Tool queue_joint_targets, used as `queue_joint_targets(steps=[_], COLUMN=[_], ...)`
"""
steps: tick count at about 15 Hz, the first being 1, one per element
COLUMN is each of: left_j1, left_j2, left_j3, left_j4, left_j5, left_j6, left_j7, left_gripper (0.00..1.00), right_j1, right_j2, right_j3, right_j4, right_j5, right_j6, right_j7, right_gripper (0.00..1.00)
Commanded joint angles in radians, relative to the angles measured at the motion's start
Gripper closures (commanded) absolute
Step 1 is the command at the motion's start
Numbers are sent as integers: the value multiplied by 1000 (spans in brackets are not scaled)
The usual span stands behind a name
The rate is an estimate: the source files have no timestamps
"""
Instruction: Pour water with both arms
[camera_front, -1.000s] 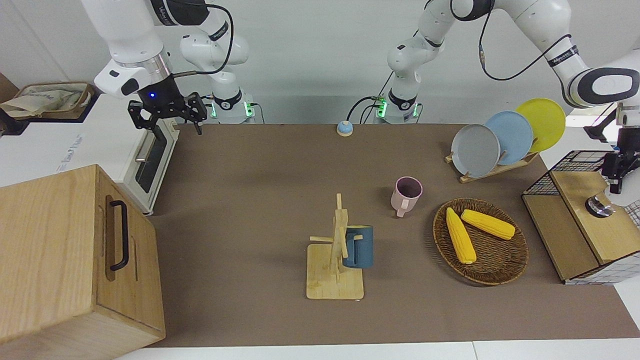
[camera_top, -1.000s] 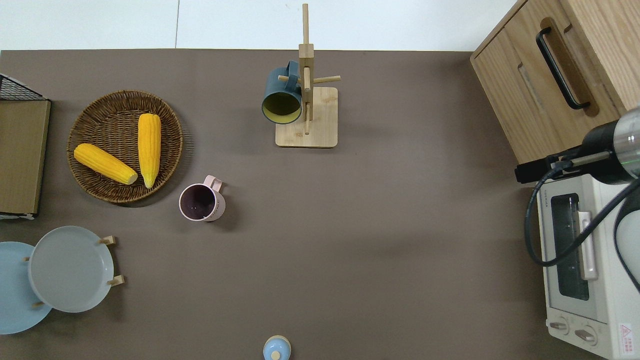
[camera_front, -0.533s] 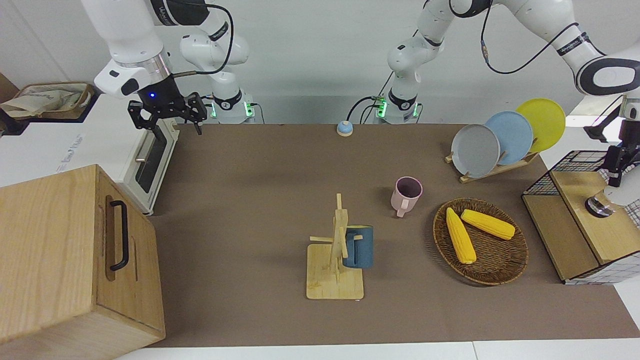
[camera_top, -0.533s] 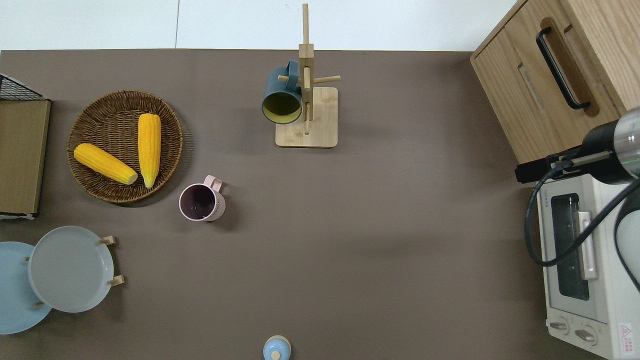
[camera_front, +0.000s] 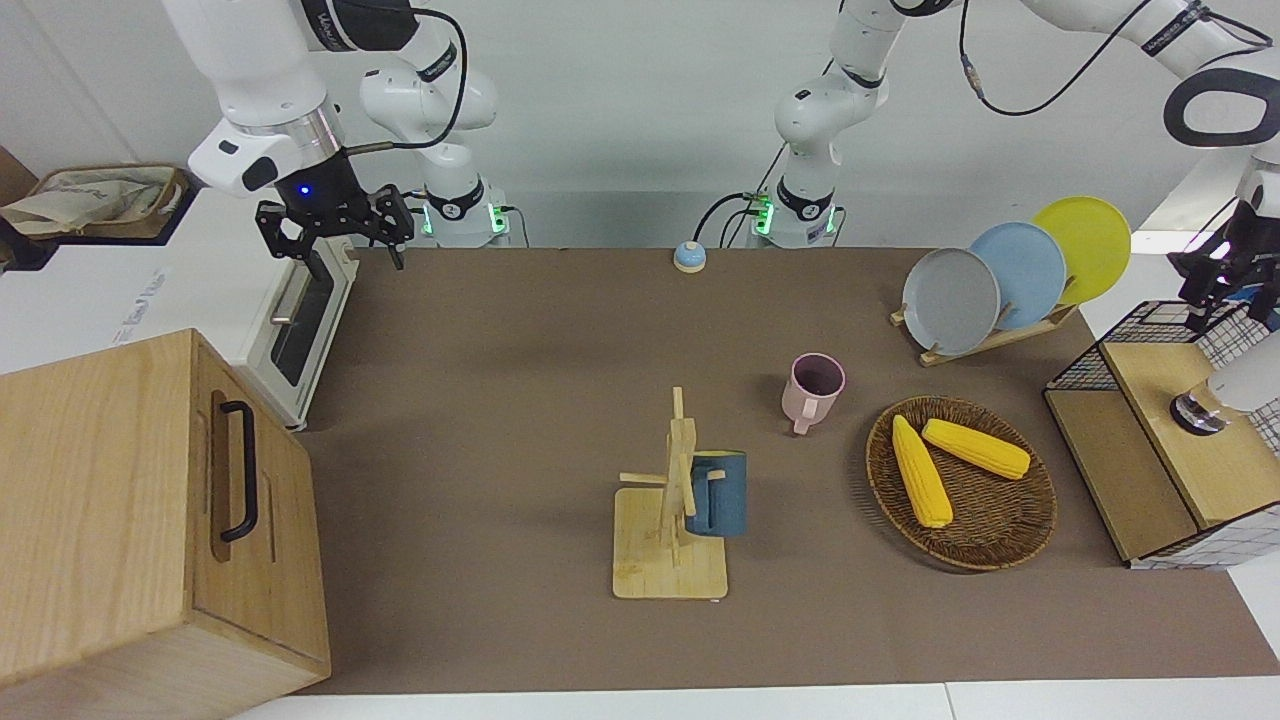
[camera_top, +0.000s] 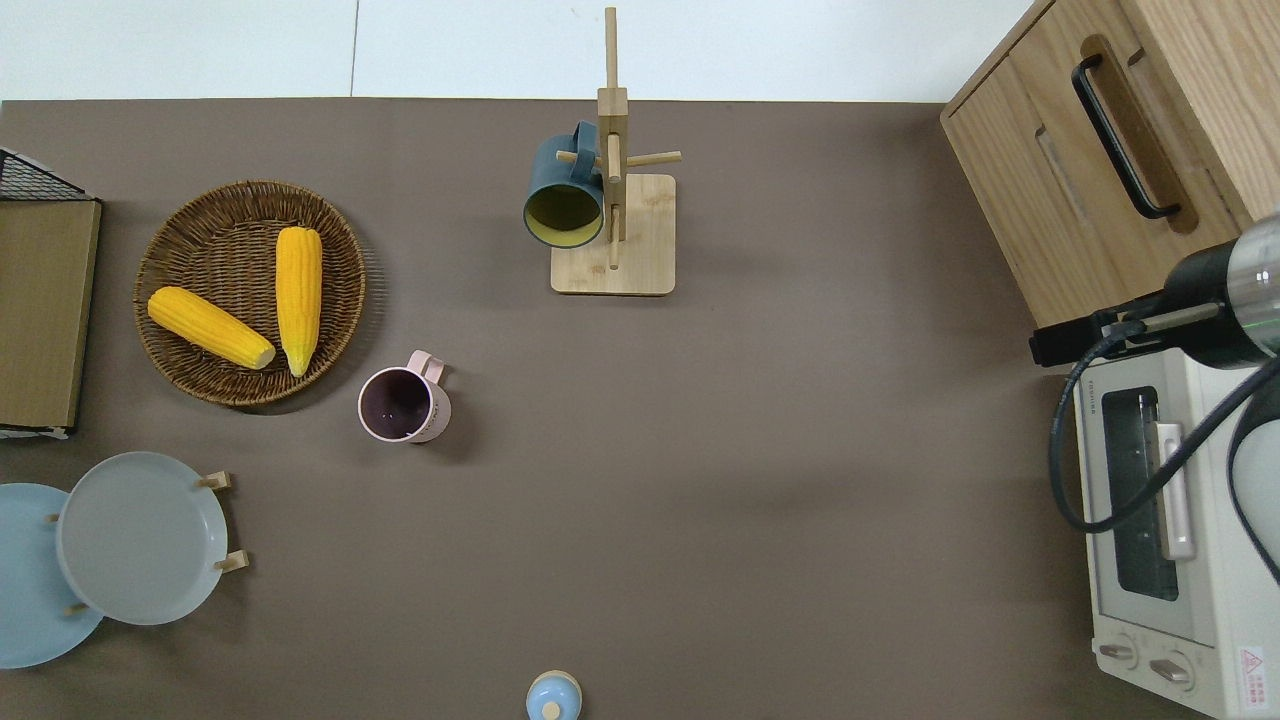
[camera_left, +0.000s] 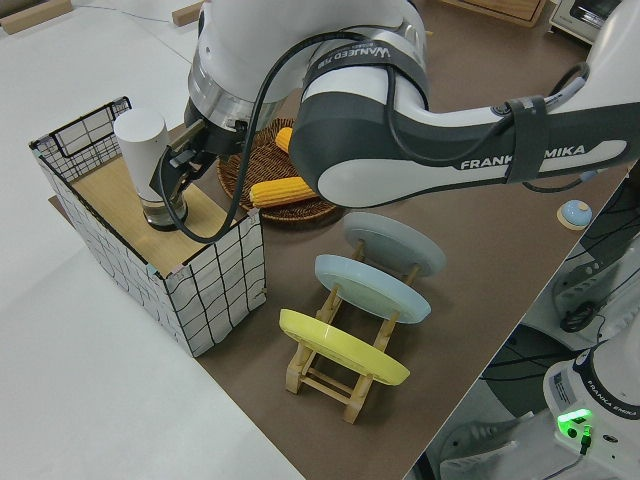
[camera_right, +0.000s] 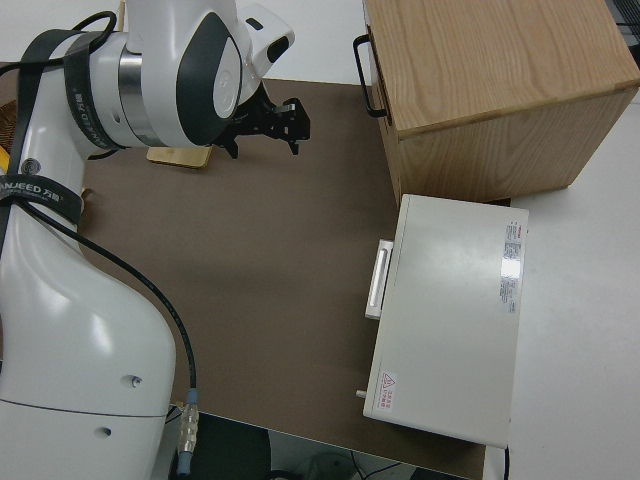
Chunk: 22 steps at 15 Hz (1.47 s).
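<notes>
the right arm (camera_front: 260, 90) is parked, its gripper (camera_front: 335, 228) spread open. the left gripper (camera_left: 178, 165) hangs beside the white bottle (camera_left: 148, 160) standing in the wire crate (camera_left: 160, 250), moving away from it; finger state unclear. the pink mug (camera_front: 812, 388) waits upright, mid-table.

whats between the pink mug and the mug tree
Nothing: in the overhead view the stretch of brown mat between the pink mug and the mug tree is bare.

Left gripper (camera_left: 178, 165) beside a white bottle (camera_left: 152, 170) standing in the wire crate (camera_left: 215, 290); plate rack (camera_left: 345, 345) nearby.
</notes>
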Motion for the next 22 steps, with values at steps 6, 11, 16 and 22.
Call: queue_joint_targets(steps=[6,11,16,22], left_j1=[-90,-259,-376,-476], left_j2=[-104,-126,-138,-162], left_j3=[-19,-14,-5,-4], left_j4=[-11,-11,-17,-15], left_j5=[80,154,148,148], left_j6=[-265,-345,-396,-495], left_j7=[-139,-327,-402,-414], left_gripper=[0,0,0,0], right_j1=[0,0,0,0], right_j2=[4,4,4,4], right_j3=[2,2,2,2], right_j4=[15,15,15,15], right_j5=[-13,-13,-13,-13], right_j6=[-18,-18,-18,-18], right_j7=[-2,-2,-2,-2], right_gripper=[17,17,17,17])
